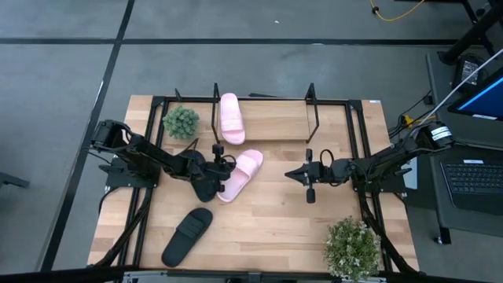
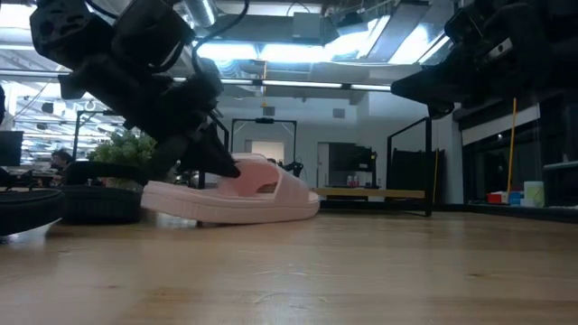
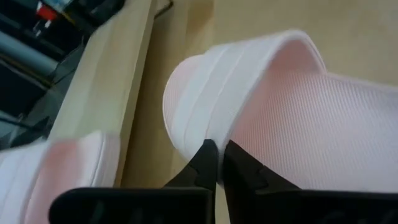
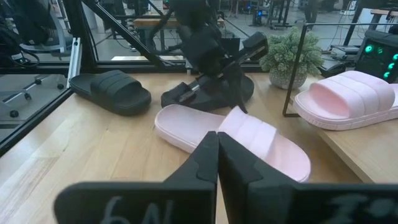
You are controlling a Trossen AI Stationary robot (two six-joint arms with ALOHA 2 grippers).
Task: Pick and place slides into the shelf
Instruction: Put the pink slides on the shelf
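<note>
One pale pink slide (image 1: pixel 245 171) (image 2: pixel 257 194) lies sole-down on the table just in front of the shelf (image 1: pixel 271 130). My left gripper (image 1: pixel 223 167) (image 3: pixel 219 158) is shut on its strap. The other pink slide (image 1: pixel 229 118) (image 4: pixel 348 96) rests on the shelf board at its left end. One black slide (image 1: pixel 187 236) (image 4: pixel 111 91) lies near the table's near left. A second black slide (image 4: pixel 208 94) lies under the left arm. My right gripper (image 1: pixel 308 177) (image 4: pixel 217 146) hovers shut to the right of the pink slide, touching nothing. My left gripper pinches the pink slide's strap at its edge (image 3: pixel 231 121), close to where the strap meets the sole. One finger (image 3: pixel 205 155) lies on the ribbed outer side and the other on the inner side. It comes slanting down from the table's left. The sole rests on the table.
A small potted plant (image 1: pixel 181 122) stands at the shelf's left end, and a larger one (image 1: pixel 354 248) at the table's near right corner. Upright black wire frames (image 1: pixel 313 110) rise from the shelf. Bare tabletop lies between the two grippers and toward the near edge.
</note>
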